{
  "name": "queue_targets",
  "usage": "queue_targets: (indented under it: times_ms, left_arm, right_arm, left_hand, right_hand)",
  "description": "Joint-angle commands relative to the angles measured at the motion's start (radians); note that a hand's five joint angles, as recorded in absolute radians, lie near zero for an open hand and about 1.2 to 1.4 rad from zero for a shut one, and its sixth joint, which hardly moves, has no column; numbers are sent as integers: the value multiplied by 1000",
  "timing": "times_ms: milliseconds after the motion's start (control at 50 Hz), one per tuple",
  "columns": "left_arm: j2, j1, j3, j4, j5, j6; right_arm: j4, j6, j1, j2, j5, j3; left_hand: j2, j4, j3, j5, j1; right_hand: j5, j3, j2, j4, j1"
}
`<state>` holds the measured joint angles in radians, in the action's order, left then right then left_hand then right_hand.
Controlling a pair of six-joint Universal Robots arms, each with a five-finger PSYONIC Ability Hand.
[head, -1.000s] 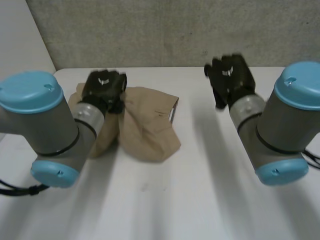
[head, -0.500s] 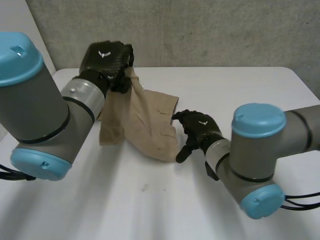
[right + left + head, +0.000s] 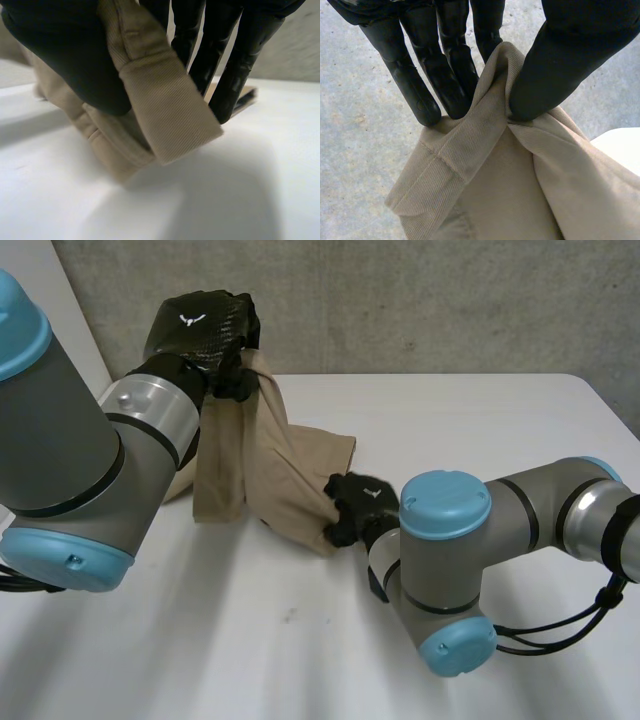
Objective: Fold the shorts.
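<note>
left hand point(image 3: 205, 335) lifts shorts point(image 3: 270, 475); right hand point(image 3: 355, 505) pinches hem.

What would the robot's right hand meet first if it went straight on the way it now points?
Most likely the beige fabric shorts themselves: the right hand pinches their near hem, and its fingers aim low over the white table into the bunched cloth beyond, though depth is unclear.

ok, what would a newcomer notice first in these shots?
The tan shorts hang between the two hands, over the white table. The left hand pinches one edge well above the table, at the far left. The right hand pinches a hemmed edge low, close to the tabletop near the middle.
</note>
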<state>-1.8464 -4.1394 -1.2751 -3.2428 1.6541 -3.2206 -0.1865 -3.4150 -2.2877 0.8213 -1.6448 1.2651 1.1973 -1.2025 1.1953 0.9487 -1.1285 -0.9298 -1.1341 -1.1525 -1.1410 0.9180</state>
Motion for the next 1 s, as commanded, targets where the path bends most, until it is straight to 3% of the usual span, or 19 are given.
queue_targets:
  times_ms: [20, 120, 200, 280, 580, 700, 800, 900, 1000]
  left_arm:
    - [9, -10, -58, 37, -5, -4]
    - [7, -18, -102, 104, -10, -18]
    - [-2, -33, -165, 201, -26, -60]
    - [-31, -41, -202, 262, -43, -111]
    - [-166, -78, -205, 262, -66, -127]
    - [-249, -94, -63, 161, -71, -140]
    - [-289, -108, 176, 72, -69, -218]
    - [-277, -114, 391, -182, -27, -280]
    - [-182, -114, 375, -396, 33, -285]
  right_arm:
    - [-60, 190, 40, 111, -136, 28]
    - [-54, 546, 109, 251, -53, 71]
    - [45, 904, 116, 324, 13, 115]
    - [177, 1029, 120, 332, -7, 117]
    - [274, 965, 125, 315, -7, 97]
    - [202, 958, 125, 239, -1, -5]
    - [-29, 968, 126, 202, -1, -147]
    - [-443, 973, 139, 208, 14, -254]
    - [-613, 974, 159, 223, 54, -269]
  left_hand:
    - [199, -194, 201, 273, -268]
    - [199, -194, 201, 273, -268]
    - [199, -194, 201, 273, -268]
    - [199, -194, 201, 273, -268]
    - [173, -168, 175, 247, -242]
    - [199, -194, 201, 273, -268]
    - [199, -194, 201, 273, -268]
    - [199, -194, 201, 273, -268]
    - [199, -194, 201, 273, -268]
  right_hand:
    - [-292, -262, -244, -255, 478]
    - [-292, -262, -244, -255, 478]
    - [-292, -262, -244, -255, 478]
    - [-292, -262, -244, -255, 478]
    - [-292, -262, -244, -255, 478]
    - [-292, -262, -244, -255, 478]
    - [-292, -262, -244, -255, 478]
    - [-292, -262, -244, -255, 478]
    - [-292, -262, -244, -255, 478]
